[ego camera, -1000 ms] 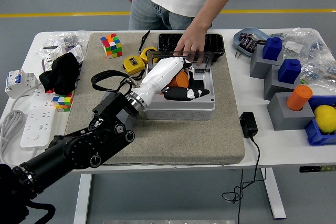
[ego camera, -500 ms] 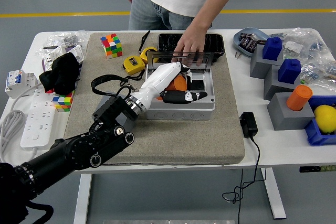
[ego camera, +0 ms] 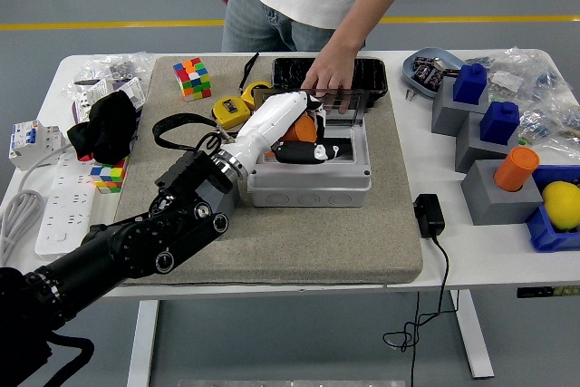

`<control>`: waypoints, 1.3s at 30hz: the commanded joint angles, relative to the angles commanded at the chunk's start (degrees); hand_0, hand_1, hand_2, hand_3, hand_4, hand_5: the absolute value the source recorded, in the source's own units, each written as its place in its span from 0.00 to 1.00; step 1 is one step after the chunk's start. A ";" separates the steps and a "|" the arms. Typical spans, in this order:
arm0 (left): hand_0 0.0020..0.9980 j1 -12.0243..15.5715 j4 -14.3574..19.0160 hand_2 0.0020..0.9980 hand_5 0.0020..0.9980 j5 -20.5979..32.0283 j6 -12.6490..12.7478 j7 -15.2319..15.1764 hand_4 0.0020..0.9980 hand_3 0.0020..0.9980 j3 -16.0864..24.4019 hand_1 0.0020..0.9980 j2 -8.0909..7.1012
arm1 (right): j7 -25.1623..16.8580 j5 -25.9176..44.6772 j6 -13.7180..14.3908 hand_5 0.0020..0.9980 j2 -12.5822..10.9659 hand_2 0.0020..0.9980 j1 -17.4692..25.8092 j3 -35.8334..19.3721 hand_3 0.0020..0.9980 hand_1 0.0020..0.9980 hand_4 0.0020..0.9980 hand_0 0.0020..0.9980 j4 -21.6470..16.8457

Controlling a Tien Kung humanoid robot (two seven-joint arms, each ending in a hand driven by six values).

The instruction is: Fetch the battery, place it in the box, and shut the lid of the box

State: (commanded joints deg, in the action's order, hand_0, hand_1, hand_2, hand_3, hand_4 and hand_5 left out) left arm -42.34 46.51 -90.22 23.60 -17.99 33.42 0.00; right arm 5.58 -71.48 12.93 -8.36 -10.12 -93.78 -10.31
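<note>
Battery-wise, one orange rounded object shows at the centre of the frame, inside the one grey plastic box, mostly covered by the robot's left hand; whether it is the battery cannot be told. That white-shelled hand with black fingers reaches into the open box from the lower left; its fingers lie stretched over the box interior, and whether they grip the orange object cannot be made out. One clear hinged lid stands up at the box's far edge, and one hand of a person, at upper centre, rests on its top rim. The person is cut off above the chest by the top of the frame. Only one robot arm is in view.

Behind the box lies one black tray, partly hidden by the person's hand. The box stands on one grey-beige mat on the white table. On the mat's upper left are two yellow tape measures and one multicoloured puzzle cube; a second cube sits at the left, half under a black cloth bundle.

At the right are three grey blocks, two blue blocks, one orange cylinder and one yellow fruit, cut by the frame edge. One white power strip lies at the left.
</note>
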 joint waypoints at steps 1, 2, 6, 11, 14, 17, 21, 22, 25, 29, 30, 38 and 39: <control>0.01 0.03 -0.16 0.01 0.54 0.06 0.03 -0.05 0.89 0.00 -0.03 0.00 0.00 | -0.03 0.09 0.01 1.00 -0.01 0.81 -0.04 0.11 0.80 0.86 1.00 0.90 0.00; 0.01 0.05 -0.25 0.01 0.55 0.09 0.05 -0.08 0.89 0.00 -0.05 0.00 0.00 | -0.04 0.15 0.01 1.00 -0.02 0.81 -0.06 0.18 0.81 0.86 1.00 0.90 0.00; 0.01 0.18 -0.72 0.01 0.55 0.27 0.27 -0.38 0.89 0.00 -0.42 0.00 0.00 | -0.01 0.13 0.03 1.00 -0.02 0.81 -0.10 0.17 0.81 0.86 1.00 0.90 0.00; 0.01 0.12 -0.90 0.02 0.55 -0.02 1.04 -1.48 0.90 0.00 -0.21 0.00 0.00 | 0.02 0.11 0.02 1.00 -0.01 0.81 -0.14 0.15 0.81 0.86 1.00 0.90 0.00; 0.07 0.14 -0.97 0.08 0.59 -0.34 1.41 -2.07 0.94 0.07 -0.10 0.06 0.00 | -0.04 0.27 0.04 1.00 0.03 0.81 -0.16 0.31 0.81 0.86 1.00 0.90 0.00; 0.07 0.15 -0.88 0.08 0.59 -0.92 0.81 -2.02 0.94 0.07 0.24 0.06 0.00 | -0.04 0.35 0.06 1.00 0.05 0.81 -0.18 0.42 0.81 0.86 1.00 0.90 0.00; 0.13 0.00 -0.75 0.17 0.61 -1.64 -0.17 -1.96 0.96 0.16 0.54 0.16 0.00 | 0.00 0.36 0.05 1.00 0.06 0.81 -0.26 0.47 0.81 0.86 1.00 0.90 0.00; 0.13 0.00 -0.75 0.17 0.61 -1.77 -0.28 -1.97 0.96 0.16 0.61 0.16 0.00 | -0.01 0.40 0.06 1.00 0.05 0.81 -0.27 0.54 0.81 0.86 1.00 0.90 0.00; 0.13 0.04 -0.81 0.17 0.61 -1.92 -0.89 -1.92 0.96 0.16 0.75 0.16 0.00 | -0.03 0.48 0.08 1.00 0.04 0.81 -0.29 0.59 0.81 0.86 1.00 0.90 0.00; 0.27 -0.01 -0.86 0.35 0.64 -2.03 -1.62 -1.74 1.00 0.36 0.70 0.47 0.00 | 0.03 0.44 0.04 1.00 0.02 0.81 -0.21 0.63 0.81 0.86 1.00 0.90 0.00; 0.27 -0.01 -0.88 0.35 0.64 -2.04 -1.79 -1.71 1.00 0.36 0.70 0.47 0.00 | 0.05 0.45 0.03 1.00 0.02 0.81 -0.18 0.66 0.81 0.86 1.00 0.90 0.00; 0.78 0.16 -0.61 0.62 0.67 -2.43 -3.15 -1.39 1.00 0.57 0.66 0.70 0.00 | 0.09 0.70 0.03 1.00 -0.07 0.81 -0.09 0.99 0.81 0.86 1.00 0.90 0.00; 0.78 0.26 -0.36 0.62 0.67 -2.54 -3.55 -1.20 1.00 0.57 0.73 0.70 0.00 | 0.11 0.71 0.03 1.00 -0.06 0.81 -0.06 0.97 0.81 0.86 1.00 0.90 0.00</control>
State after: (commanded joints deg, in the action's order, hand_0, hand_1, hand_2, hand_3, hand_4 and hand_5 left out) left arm -42.08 46.15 -92.76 20.05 -19.19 34.16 0.00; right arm 5.69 -70.77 12.96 -8.42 -10.17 -92.81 -10.31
